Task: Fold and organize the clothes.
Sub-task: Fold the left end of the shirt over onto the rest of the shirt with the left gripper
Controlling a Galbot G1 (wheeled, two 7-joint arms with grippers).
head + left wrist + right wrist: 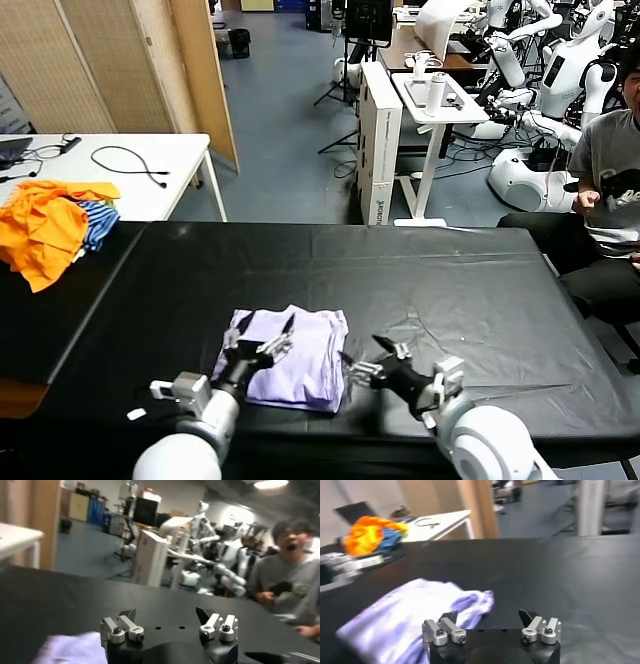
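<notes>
The clothes are one pale lavender T-shirt (pixel 300 360), folded into a compact rectangle on the black table (pixel 450 290) near its front edge. My left gripper (pixel 260 338) hovers over the shirt's left part, open, with nothing between its fingers. In the left wrist view the left gripper (pixel 166 614) stands wide open above bare black table, and the shirt (pixel 70 647) lies off to one side. My right gripper (pixel 362 358) sits just right of the shirt's right edge, open and empty. In the right wrist view the right gripper (pixel 488 615) is beside the shirt's (pixel 410 615) bunched edge.
A heap of orange garments (pixel 45 225) and a blue-and-white striped cloth (pixel 97 222) lie at the table's far left. A white table (pixel 150 160) with a cable stands behind. A seated person (pixel 610 170) is close to the table's right end.
</notes>
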